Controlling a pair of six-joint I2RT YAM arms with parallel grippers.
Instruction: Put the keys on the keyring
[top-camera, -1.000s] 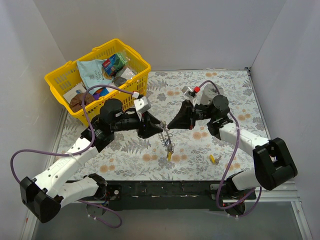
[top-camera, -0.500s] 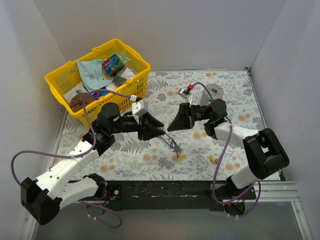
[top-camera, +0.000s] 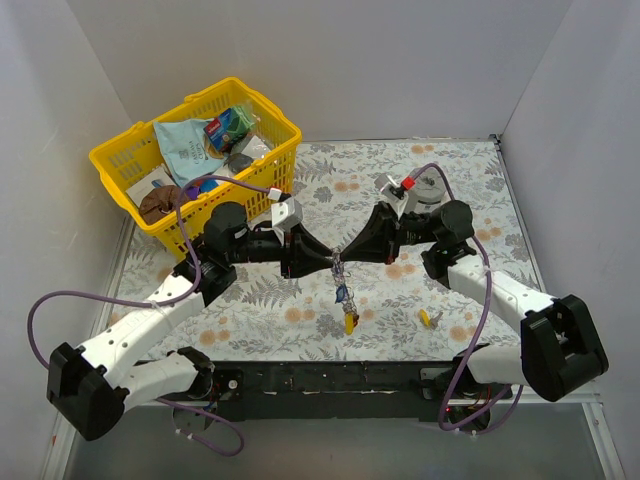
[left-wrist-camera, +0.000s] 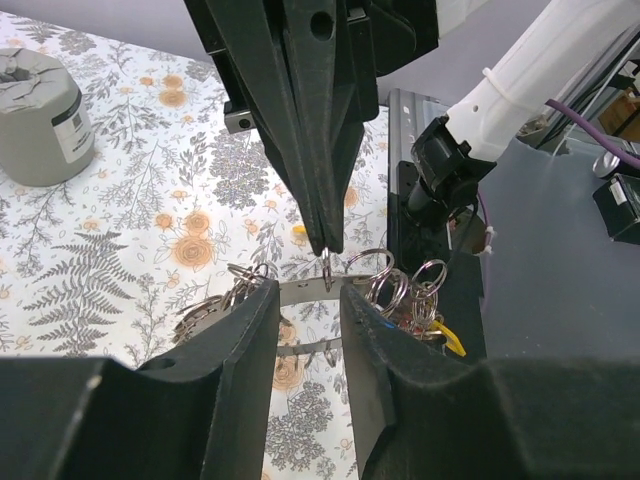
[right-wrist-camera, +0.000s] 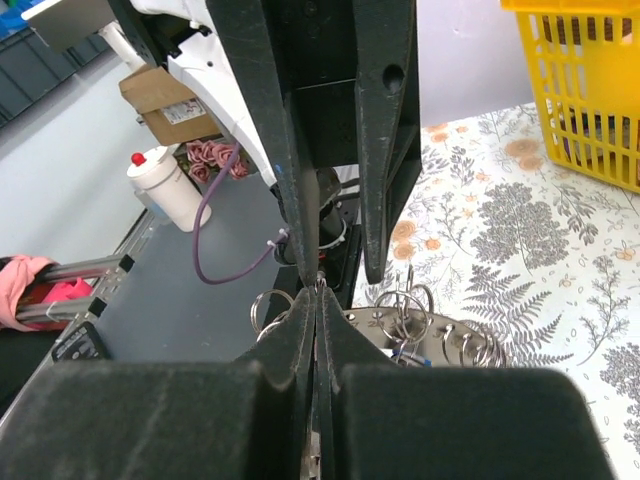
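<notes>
From above, my left hand (top-camera: 322, 262) and right hand (top-camera: 347, 254) meet over the counter (top-camera: 250, 310), the keyring (top-camera: 337, 270) hanging between them, the keys (top-camera: 346, 305) dangling below. Left wrist: my left fingers (left-wrist-camera: 250, 330) stand narrowly apart, straddling the keyring's band. Right wrist: my right fingers (right-wrist-camera: 290, 340) are pinched shut on the keyring at its rim.

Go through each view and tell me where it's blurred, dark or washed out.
Top external: evenly lit and sharp, shadows soft, but the keys are too small to separate. Left wrist: the left fingers are dark and blurred up close, the keyring between them sharp, the tablecloth clear nearby. Right wrist: the right fingers are a black, out-of-focus mass; the yellow basket behind is crisp.
</notes>
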